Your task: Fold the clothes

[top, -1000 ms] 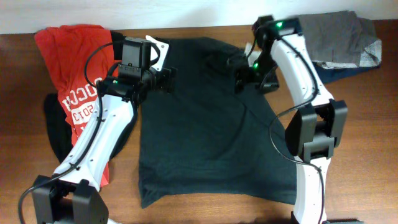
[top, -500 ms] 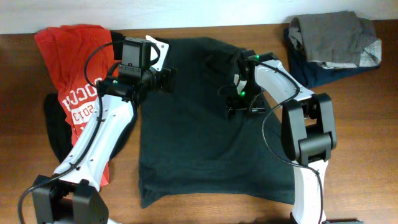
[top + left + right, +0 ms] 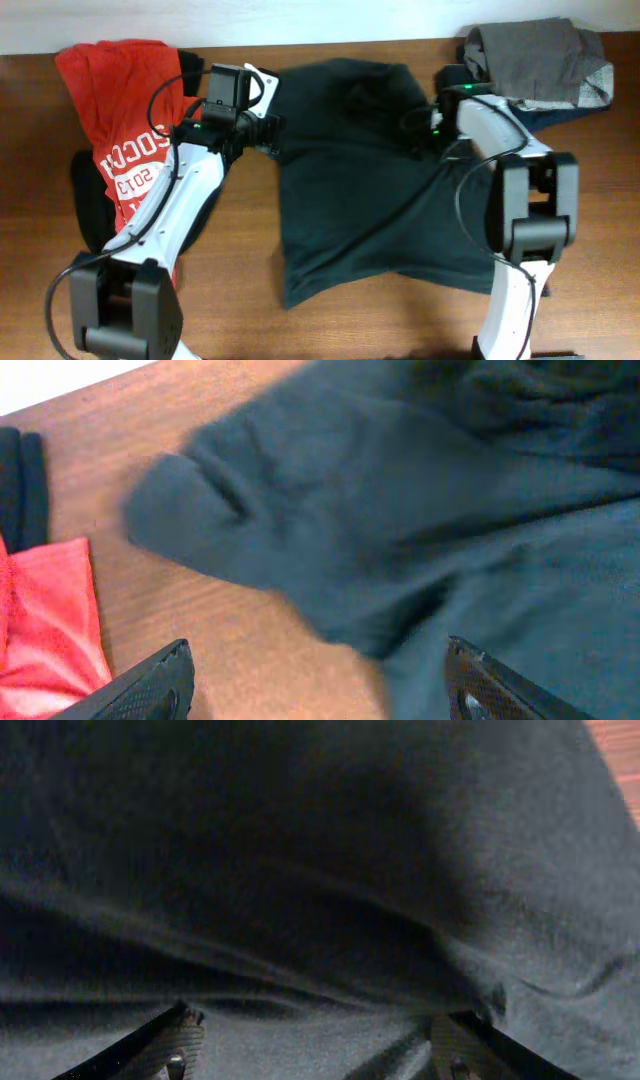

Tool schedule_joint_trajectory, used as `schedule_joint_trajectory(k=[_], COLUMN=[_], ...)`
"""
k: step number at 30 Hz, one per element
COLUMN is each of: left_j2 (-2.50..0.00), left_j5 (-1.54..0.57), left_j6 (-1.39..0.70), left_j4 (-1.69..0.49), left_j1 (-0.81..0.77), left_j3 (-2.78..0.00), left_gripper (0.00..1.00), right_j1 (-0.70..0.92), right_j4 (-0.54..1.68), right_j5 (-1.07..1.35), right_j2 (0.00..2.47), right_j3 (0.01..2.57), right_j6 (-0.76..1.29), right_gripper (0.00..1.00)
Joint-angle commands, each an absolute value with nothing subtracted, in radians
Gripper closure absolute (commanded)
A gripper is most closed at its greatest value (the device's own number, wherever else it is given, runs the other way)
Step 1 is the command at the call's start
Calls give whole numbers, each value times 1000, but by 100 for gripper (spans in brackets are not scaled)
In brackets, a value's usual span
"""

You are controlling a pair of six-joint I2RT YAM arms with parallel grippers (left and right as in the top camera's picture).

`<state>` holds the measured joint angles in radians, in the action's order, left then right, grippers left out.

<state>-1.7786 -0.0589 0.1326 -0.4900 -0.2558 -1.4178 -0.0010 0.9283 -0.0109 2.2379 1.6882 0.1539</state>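
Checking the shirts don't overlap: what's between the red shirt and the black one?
A strip of bare table separates the red shirt and black shirt in the left wrist view; overhead, the left arm lies across that gap.

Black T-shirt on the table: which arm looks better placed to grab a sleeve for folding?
Probably the left. The left arm's fingers hang open short of the sleeve of the black T-shirt, its edge clear on wood. The right arm's fingers are open over bunched cloth, no edge between them.

Red T-shirt (image 3: pixel 115 120): we see it at the table's (image 3: pixel 235 305) far-left corner.
Grey garment (image 3: pixel 540 60): we see it folded, far-right corner.
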Motion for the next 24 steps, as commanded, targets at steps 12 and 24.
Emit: schedule_joint_trajectory(k=[12, 24], left_j2=[-2042, -2213], left_j5=[-95, -201], left_j6=[197, 196], left_j4=[-81, 29], left_j1=[-221, -172], left_j3=[-1430, -1474], left_gripper=[18, 18], right_j1=[-59, 108], right_j4=[1293, 1491], right_j5=[284, 247], right_j2=[2246, 2137], right_j3=[2020, 2283], right_j6=[-28, -38], right_gripper=[15, 14])
